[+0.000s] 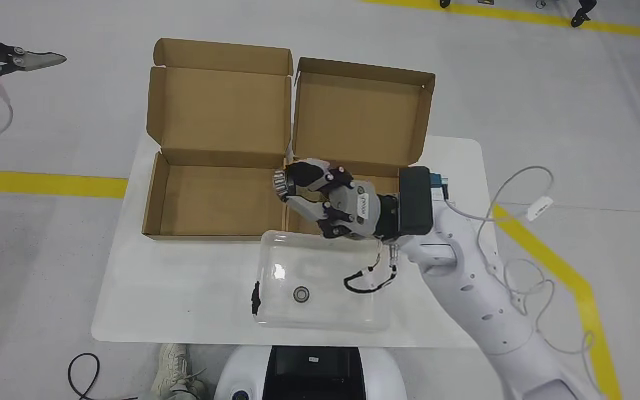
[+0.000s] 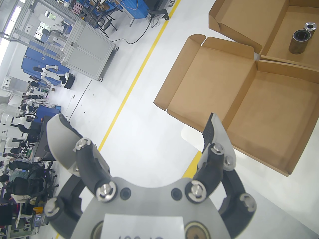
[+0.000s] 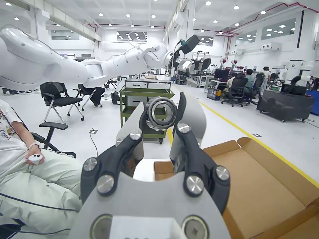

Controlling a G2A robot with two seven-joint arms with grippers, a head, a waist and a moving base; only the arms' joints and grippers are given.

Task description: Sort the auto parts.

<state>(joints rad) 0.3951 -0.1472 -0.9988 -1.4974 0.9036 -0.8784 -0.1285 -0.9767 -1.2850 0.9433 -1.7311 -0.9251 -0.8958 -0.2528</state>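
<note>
Top view is showing the sort partway through. Far left, the left gripper (image 2: 135, 125) is hanging over the floor, fingers spread wide and holding nothing. Next, the left cardboard box (image 1: 205, 200) is sitting on the white table (image 1: 120, 300) with a bare floor. At the seam between the boxes, the right gripper (image 1: 292, 185) is pinching a tapered roller bearing (image 3: 160, 114) and holding it above both, so its destination cannot be told. Just in front, a clear tray (image 1: 330, 305) is offering a dark piece (image 1: 256, 297) and a small ring (image 1: 301, 294). The right cardboard box (image 2: 279, 21) is holding a large metal sleeve (image 2: 300, 41) and a small one (image 2: 309, 26). By this showing, two parts are sorted, one is being carried and at least two are waiting.
</note>
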